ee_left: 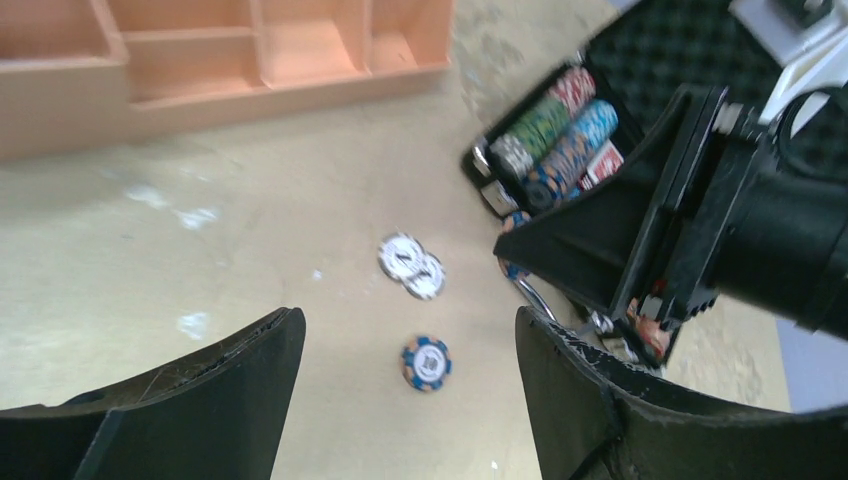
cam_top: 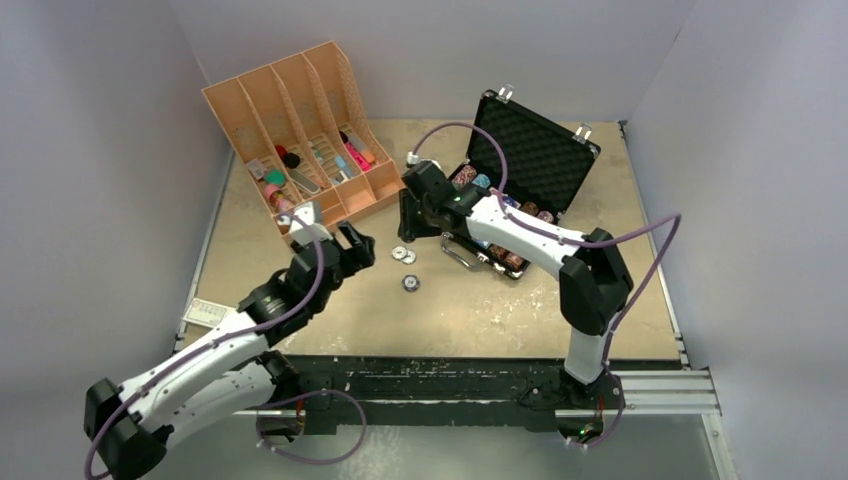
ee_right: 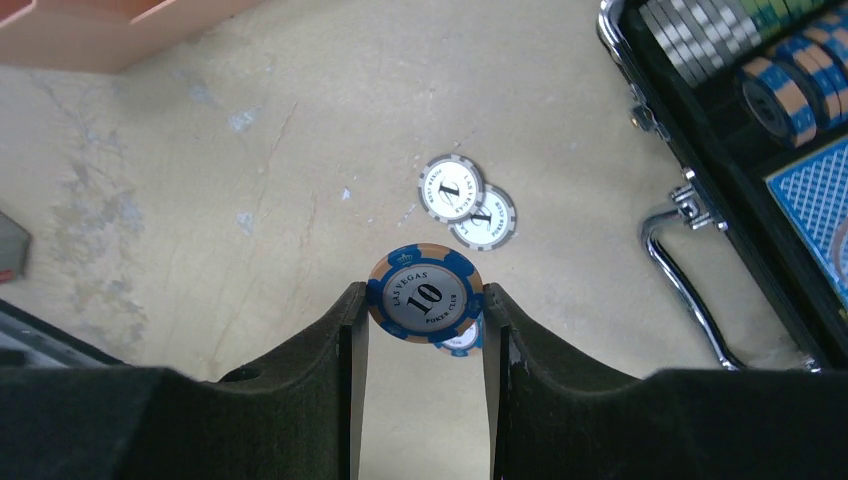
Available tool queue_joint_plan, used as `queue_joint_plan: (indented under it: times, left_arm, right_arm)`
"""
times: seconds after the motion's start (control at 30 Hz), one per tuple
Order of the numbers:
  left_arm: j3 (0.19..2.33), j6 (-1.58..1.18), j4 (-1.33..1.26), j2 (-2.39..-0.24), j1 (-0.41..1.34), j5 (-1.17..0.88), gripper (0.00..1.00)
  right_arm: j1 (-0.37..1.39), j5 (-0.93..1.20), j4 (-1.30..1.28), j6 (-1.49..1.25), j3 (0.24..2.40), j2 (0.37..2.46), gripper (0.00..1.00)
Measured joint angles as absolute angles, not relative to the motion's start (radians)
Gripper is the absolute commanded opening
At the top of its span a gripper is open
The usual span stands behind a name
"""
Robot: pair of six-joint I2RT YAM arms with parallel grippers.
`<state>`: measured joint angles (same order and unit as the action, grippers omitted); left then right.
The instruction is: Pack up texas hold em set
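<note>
Right hand (ee_right: 424, 312) pinching blue chip (ee_right: 424, 295), left hand (ee_left: 408, 330) spread

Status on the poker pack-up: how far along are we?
Done: rows of chips and a card deck sit in the open case. In hand: the right gripper grips a blue 10 chip. Remaining: two white chips, another blue chip, then shutting the case. The left gripper is open, empty.

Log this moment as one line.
right gripper: shut on blue chip | left gripper: open | loose chips: three on table | case: open
</note>
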<state>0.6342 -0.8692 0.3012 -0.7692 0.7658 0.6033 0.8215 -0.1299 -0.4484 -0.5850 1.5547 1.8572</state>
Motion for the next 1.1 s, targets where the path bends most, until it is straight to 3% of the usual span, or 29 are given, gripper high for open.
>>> queue_joint_plan:
  times: [0.33,0.73,1.1]
  left_arm:
    - [0.536,-0.871,-0.074,-1.016,0.766,0.324,0.74]
    - [0.46,-0.933,-0.411,-1.096,0.767,0.307,0.38]
    - [0.446,-0.945,-0.482,-1.105,0.769,0.355,0.0]
  right_arm:
    - [0.765,-0.033,-0.346,-0.754,1.379,1.719,0.19]
    - [0.747,0.1,-0.221,-0.88,1.289,1.652,0.19]
    - [0.738,0.156,-0.158,-0.923,1.259,1.634,0.24]
